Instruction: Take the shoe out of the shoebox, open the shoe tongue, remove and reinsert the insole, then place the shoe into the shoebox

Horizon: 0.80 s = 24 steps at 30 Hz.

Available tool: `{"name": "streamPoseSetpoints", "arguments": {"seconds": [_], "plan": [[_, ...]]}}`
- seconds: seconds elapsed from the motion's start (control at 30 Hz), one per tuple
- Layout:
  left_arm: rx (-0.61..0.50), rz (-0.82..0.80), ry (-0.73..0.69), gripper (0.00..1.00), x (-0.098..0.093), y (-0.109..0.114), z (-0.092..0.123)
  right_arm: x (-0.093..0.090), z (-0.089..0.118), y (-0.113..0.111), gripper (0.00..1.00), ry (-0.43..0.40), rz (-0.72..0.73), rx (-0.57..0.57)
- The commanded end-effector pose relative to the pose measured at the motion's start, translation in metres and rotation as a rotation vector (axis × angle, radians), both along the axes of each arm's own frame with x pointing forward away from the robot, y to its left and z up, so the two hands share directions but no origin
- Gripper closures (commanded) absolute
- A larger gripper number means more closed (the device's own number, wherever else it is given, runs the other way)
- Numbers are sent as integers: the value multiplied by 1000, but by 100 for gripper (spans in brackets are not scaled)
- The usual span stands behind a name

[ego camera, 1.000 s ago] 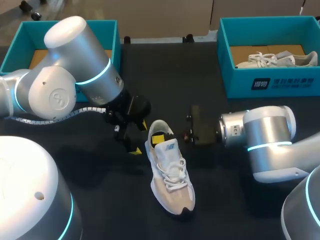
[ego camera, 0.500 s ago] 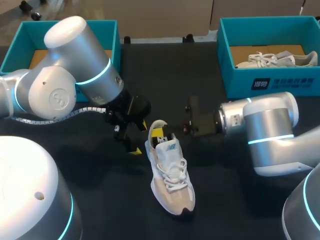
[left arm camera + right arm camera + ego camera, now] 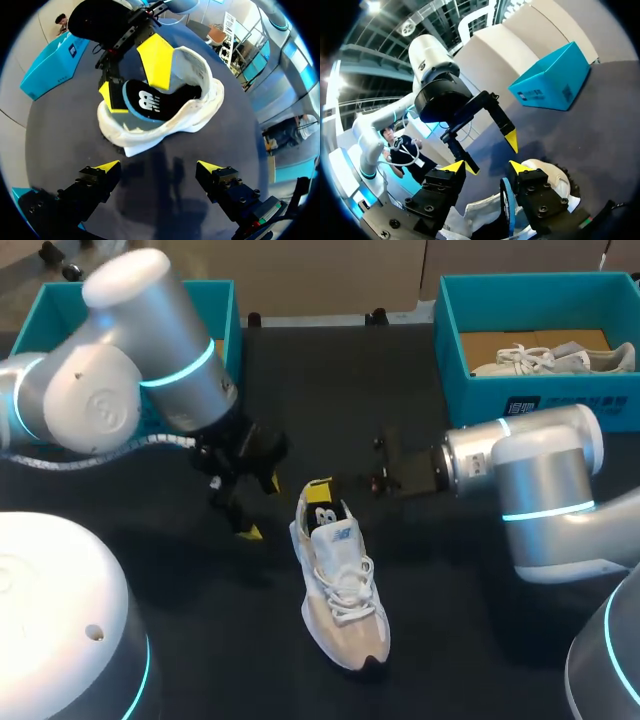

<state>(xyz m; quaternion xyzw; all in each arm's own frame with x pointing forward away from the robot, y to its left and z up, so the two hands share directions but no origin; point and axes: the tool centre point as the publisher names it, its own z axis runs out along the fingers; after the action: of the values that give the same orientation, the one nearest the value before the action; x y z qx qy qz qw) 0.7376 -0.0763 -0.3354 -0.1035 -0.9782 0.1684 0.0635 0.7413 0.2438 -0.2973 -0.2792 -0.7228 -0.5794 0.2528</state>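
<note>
A white and beige shoe (image 3: 345, 590) lies on the black table, toe toward me. Its black insole (image 3: 330, 510) with a blue edge sticks up out of the heel opening. My right gripper (image 3: 322, 500) straddles that insole (image 3: 150, 102) with its yellow tips on either side. In the right wrist view the insole's edge (image 3: 506, 210) stands beside one finger with a clear gap to the other, so the right gripper (image 3: 486, 169) is open. My left gripper (image 3: 258, 506) hangs open just left of the shoe's heel (image 3: 200, 107), holding nothing; its tips (image 3: 159, 167) face the heel.
A teal shoebox (image 3: 540, 400) at the back right holds another white shoe (image 3: 550, 360). A second teal box (image 3: 225, 300) stands at the back left, partly behind my left arm.
My right gripper's fingers have spread apart around the insole and the arm has shifted slightly back. My left arm has drawn away from the shoe, to the left and back.
</note>
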Motion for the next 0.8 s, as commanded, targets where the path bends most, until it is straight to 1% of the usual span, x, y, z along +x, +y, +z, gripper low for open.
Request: {"name": "streamPoseSetpoints", "arguments": {"seconds": [0.03, 0.07, 0.17, 0.3, 0.37, 0.5, 0.53, 0.57, 0.6, 0.63, 0.67, 0.73, 0.8], "plan": [[0, 12, -2, 0, 6, 24, 13, 10, 10, -6, 47, 5, 25, -41], [3, 15, -5, 0, 8, 29, 15, 12, 12, -7, 45, 4, 29, -50], [12, 38, -11, 0, 16, 42, 20, 18, 18, -11, 47, 16, 35, -93], [27, 72, -21, 0, 26, 60, 28, 28, 28, -16, 53, 46, 84, -142], [33, 86, -25, 0, 31, 67, 31, 33, 32, -21, 53, 86, 128, -150], [45, 98, -31, 0, 35, 81, 39, 41, 39, -27, 54, 163, 162, -207], [48, 99, -32, 0, 37, 85, 41, 43, 40, -29, 54, 198, 185, -220], [50, 99, -31, 0, 38, 89, 43, 45, 42, -29, 52, 226, 196, -247], [51, 97, -28, 0, 39, 91, 44, 46, 43, -30, 51, 237, 200, -269], [54, 93, -24, 0, 40, 96, 47, 49, 45, -32, 51, 276, 221, -280], [55, 92, -24, 0, 40, 97, 48, 50, 46, -32, 51, 280, 219, -287], [72, 68, -28, 0, 43, 103, 51, 55, 51, -38, 54, 316, 199, -341], [86, 54, -32, 0, 46, 107, 54, 59, 55, -42, 64, 342, 173, -387]]}}
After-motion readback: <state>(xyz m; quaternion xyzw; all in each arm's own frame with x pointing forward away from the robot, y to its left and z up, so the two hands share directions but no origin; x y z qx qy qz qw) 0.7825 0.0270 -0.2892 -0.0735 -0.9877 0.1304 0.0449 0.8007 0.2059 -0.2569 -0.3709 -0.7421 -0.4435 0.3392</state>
